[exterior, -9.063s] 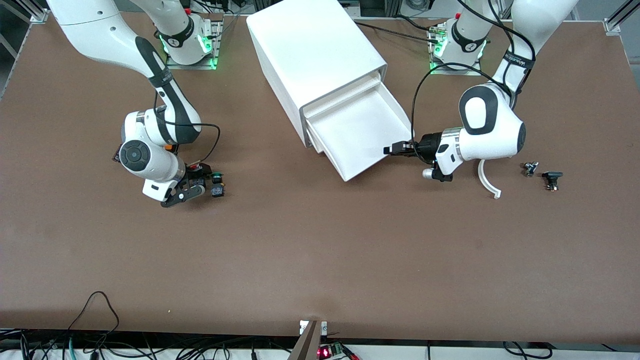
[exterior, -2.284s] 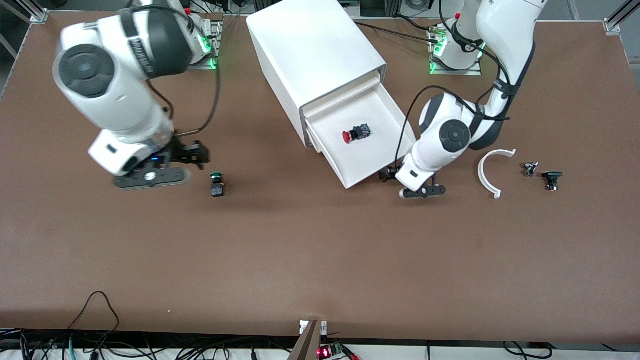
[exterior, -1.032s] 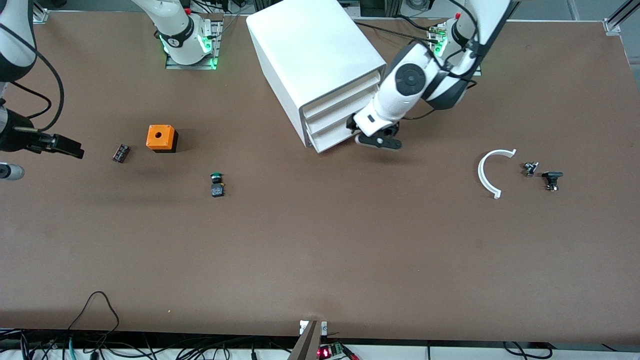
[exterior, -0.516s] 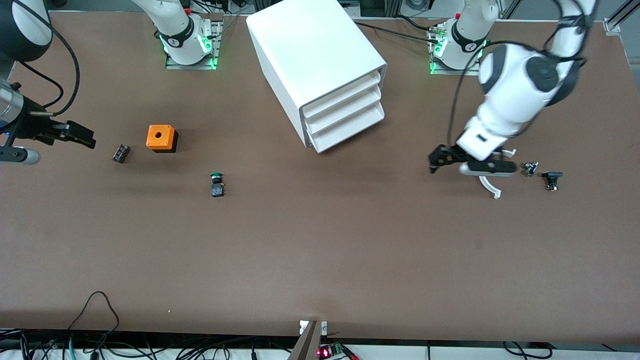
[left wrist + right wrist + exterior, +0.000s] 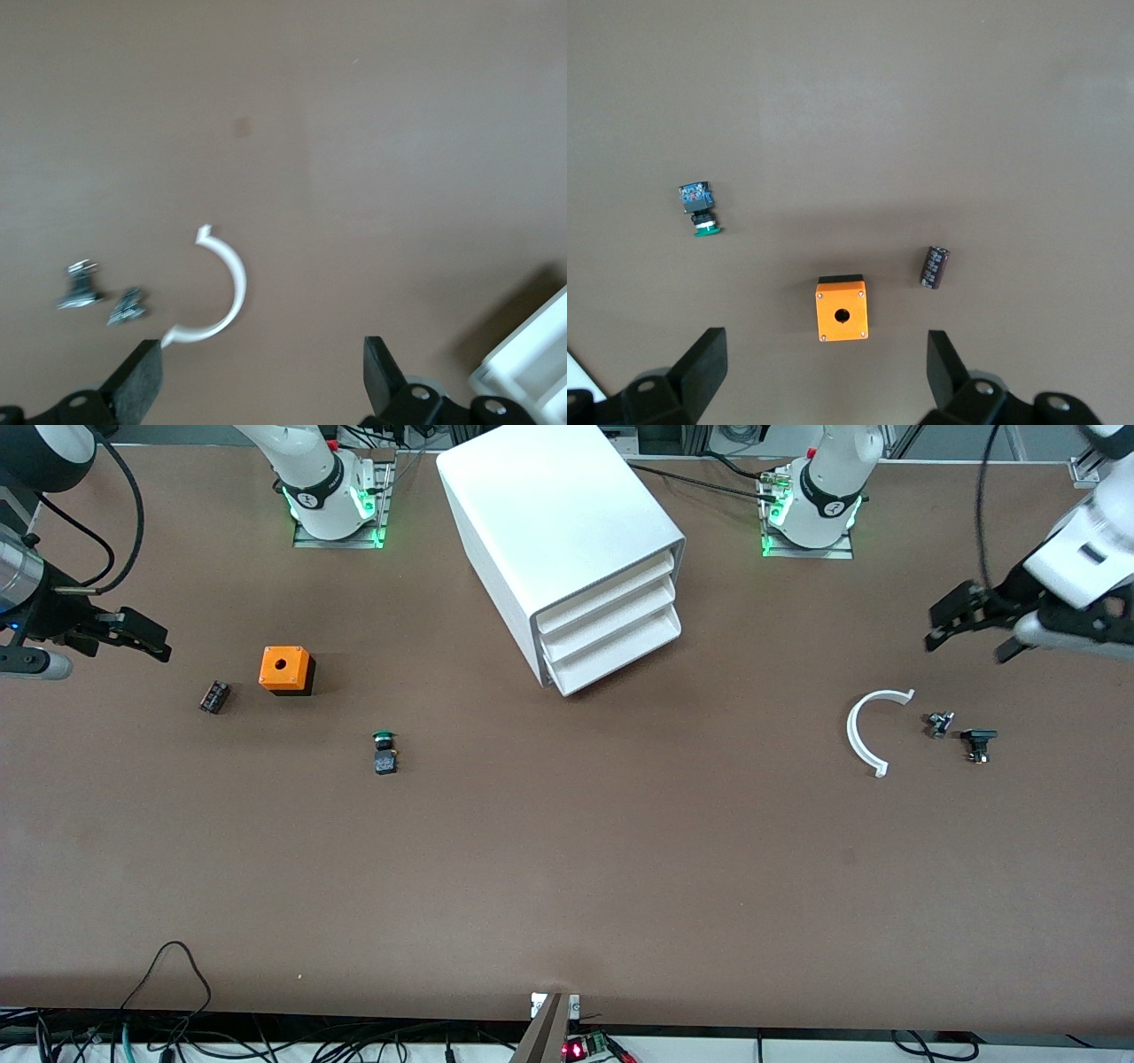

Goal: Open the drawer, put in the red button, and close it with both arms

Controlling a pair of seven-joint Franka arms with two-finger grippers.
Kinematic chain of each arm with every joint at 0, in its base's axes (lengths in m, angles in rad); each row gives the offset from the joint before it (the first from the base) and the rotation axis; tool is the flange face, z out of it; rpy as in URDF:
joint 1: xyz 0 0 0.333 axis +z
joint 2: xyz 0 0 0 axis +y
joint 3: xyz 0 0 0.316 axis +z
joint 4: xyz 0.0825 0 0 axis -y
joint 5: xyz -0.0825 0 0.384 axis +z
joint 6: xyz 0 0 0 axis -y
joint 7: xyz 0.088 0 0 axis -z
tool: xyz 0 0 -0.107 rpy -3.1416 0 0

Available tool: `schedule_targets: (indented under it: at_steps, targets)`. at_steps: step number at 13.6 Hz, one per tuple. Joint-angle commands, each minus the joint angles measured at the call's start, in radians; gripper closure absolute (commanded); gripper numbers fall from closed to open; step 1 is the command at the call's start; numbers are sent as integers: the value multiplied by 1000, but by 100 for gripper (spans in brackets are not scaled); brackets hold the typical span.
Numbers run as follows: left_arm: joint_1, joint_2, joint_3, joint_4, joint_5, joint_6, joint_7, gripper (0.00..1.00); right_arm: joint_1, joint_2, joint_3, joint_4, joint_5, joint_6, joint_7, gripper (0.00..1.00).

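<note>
Cabinet (image 5: 567, 540): I read all three fronts flush; it stands on the desk (image 5: 567, 868) between the two arm bases.
Drawer (image 5: 611, 622): middle of the three, shut, nothing protruding.
Red button: not visible in any view. I judge it is inside the shut drawer, but I cannot confirm that from here.
Left gripper (image 5: 966, 624): up in the air over the desk at the left arm's end, above bare surface near the white curved piece (image 5: 864, 731). Its wrist view shows the fingers (image 5: 142, 385) spread wide and holding nothing.
Right gripper (image 5: 142, 638): up over the right arm's end of the desk, near the orange box (image 5: 285, 670). Fingers (image 5: 704, 363) spread apart, empty.
Other parts: green-capped button (image 5: 384, 751) and a small dark cylinder (image 5: 213, 696) lie near the orange box; two small dark fittings (image 5: 961, 735) lie beside the curved piece.
Task status: I judge the task complete or nearly so; both arms stand clear of the cabinet.
Risk, drawer: if the front is not fully seated, it may creep open; I cannot check the seating from the high view.
Risk, left arm: a low sweep could strike the curved piece or the fittings.
Risk, right arm: a descent here could knock the orange box or the cylinder.
</note>
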Motion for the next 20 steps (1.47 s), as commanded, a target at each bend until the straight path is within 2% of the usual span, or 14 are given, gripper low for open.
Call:
schedule_targets:
  at_steps: [1, 4, 6, 7, 13, 20]
  targets:
    - [-18, 15, -2, 68, 69, -76, 16, 0, -11, 6, 3, 24, 7, -4, -20, 0]
    - [-30, 49, -11, 119, 70, -76, 10, 0, -11, 4, -5, 40, 13, -62, -157, 0]
    - [-28, 135, -2, 216, 70, -101, 10, 0, -12, 7, -5, 50, 22, -73, -117, 0]
    - [-25, 147, 0, 230, 70, -117, 16, 0, -12, 9, -3, 57, 38, -72, -36, 0]
    - [-10, 158, -5, 227, 72, -143, 13, 0, -12, 6, -3, 77, 27, -75, 0, 0]
    - [-8, 157, -11, 230, 70, -145, 9, 0, -14, -1, -5, 80, 30, -78, -59, 0]
